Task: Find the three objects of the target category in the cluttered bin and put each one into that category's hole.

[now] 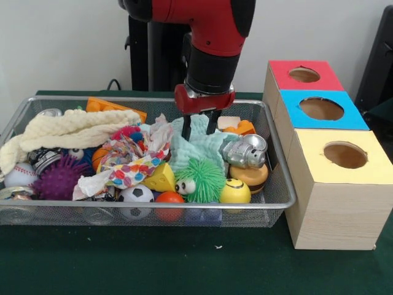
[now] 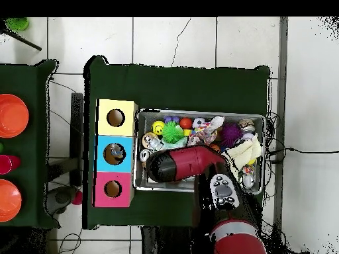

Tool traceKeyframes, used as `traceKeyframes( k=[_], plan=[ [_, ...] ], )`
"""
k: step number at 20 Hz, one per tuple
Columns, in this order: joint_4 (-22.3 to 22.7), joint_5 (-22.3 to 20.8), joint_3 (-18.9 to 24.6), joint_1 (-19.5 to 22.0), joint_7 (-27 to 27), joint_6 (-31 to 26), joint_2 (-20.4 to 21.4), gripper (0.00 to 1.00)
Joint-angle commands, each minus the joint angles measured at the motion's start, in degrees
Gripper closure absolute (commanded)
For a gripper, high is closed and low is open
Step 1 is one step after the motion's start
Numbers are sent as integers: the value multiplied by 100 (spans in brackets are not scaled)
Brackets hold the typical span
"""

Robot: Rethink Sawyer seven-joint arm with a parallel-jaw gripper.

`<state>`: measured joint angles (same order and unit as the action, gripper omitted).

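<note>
My gripper (image 1: 198,130) hangs over the middle back of the wire bin (image 1: 279,184), open, its two dark fingertips (image 1: 186,128) just at a mint green cloth (image 1: 198,150) with nothing held between them. Around the cloth lie a fuzzy green ball with eyes (image 1: 200,180), a silver robot toy (image 1: 245,151), a yellow smiley ball (image 1: 234,192) and a burger toy (image 1: 250,177). Right of the bin stand three boxes with round holes: red (image 1: 304,75), blue (image 1: 321,109) and yellow (image 1: 345,155). In the overhead view the arm (image 2: 179,164) hides the gripper; something small shows inside the blue hole (image 2: 114,153).
The bin's left half holds a cream knitted rope (image 1: 67,128), a purple spiky ball (image 1: 58,179), a baseball (image 1: 19,175), a soccer ball (image 1: 136,195), a cheese wedge (image 1: 161,178), an orange ball (image 1: 169,199) and patterned paper (image 1: 132,166). Orange bowls (image 2: 12,115) sit on a side table.
</note>
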<state>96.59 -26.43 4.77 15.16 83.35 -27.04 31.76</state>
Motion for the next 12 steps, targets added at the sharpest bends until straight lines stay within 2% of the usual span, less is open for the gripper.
traceKeyframes(
  k=[1, 3, 8, 12],
  plan=[
    [-863, -440, -251, -63, 611, 362, -690, 0],
    [-1012, -518, -359, -169, 607, 371, -779, 0],
    [-1042, -345, -403, -163, 787, 509, -920, 0],
    [-1210, -461, -581, -246, 821, 691, -1058, 0]
  ],
)
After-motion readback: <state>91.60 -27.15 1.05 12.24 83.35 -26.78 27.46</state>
